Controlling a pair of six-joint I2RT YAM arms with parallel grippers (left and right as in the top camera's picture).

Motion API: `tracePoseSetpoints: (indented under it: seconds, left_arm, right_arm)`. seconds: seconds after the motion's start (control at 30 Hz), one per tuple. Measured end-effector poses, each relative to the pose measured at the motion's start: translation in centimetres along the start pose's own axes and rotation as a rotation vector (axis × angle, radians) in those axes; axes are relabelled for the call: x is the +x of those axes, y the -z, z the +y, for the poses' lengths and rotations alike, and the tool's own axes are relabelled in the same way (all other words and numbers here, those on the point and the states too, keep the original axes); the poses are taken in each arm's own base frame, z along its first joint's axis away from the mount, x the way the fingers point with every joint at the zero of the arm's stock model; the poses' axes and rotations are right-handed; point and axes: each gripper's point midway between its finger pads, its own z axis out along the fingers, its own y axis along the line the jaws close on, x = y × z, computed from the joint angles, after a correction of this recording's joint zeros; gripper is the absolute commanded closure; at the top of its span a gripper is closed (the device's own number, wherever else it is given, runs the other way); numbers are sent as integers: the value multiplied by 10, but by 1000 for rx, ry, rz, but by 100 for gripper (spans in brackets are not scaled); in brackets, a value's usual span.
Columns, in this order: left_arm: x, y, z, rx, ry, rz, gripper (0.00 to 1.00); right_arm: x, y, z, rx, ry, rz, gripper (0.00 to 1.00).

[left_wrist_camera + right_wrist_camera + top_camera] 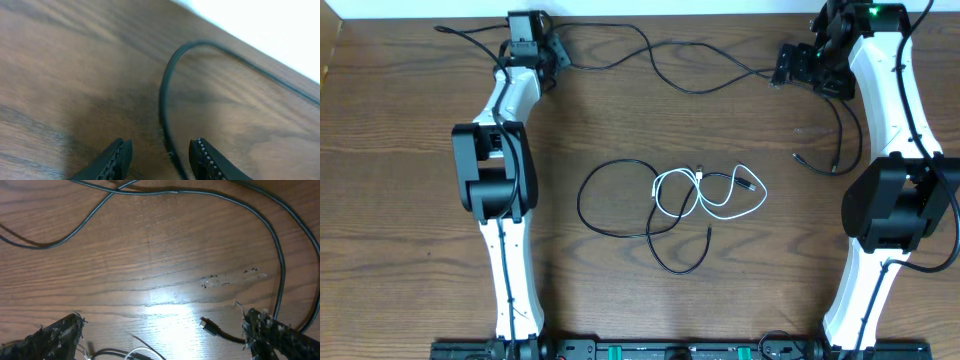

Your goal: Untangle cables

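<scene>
A tangle lies mid-table: a white cable point(728, 215) crosses a black cable that loops left point(582, 195) and down point(675, 270). A long thin black cable point(695, 90) runs along the back between both grippers. My left gripper point(545, 55) is at the back left, open. In the left wrist view a black cable point(162, 100) lies on the wood between its fingers point(160, 155), untouched. My right gripper point(785, 68) is at the back right, open and empty point(162, 335). A black plug end point(206, 324) lies near its right finger, and a bit of the white cable point(142, 353) shows low.
Another black cord with a plug end point(800, 156) lies by the right arm. Both arm bodies stand along the table's sides. The white wall runs along the table's back edge point(260, 30). Thin black cables point(200, 194) cross the wood in the right wrist view.
</scene>
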Motion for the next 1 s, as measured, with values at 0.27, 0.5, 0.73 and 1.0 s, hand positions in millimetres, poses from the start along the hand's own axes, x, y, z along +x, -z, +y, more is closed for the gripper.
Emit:
tracePoseSetpoints:
  seconds: [0.27,0.5,0.73,1.0]
  left_arm:
    - [-1,-4,2,-3,-19,-13,93]
    - [-8,-3,21,-67,-108,-33,93]
    - [-95,54,111,-216,-92,-197,93]
    - [-234,225,243,-416,1,-595,2]
  right_arm:
    - [1,0,0,1,0,2,1]
    - [5,0,-2,6,-3,22,1]
    - [10,0,-3,11,-5,41,1]
    - [17,1,-5,19,-9,70,1]
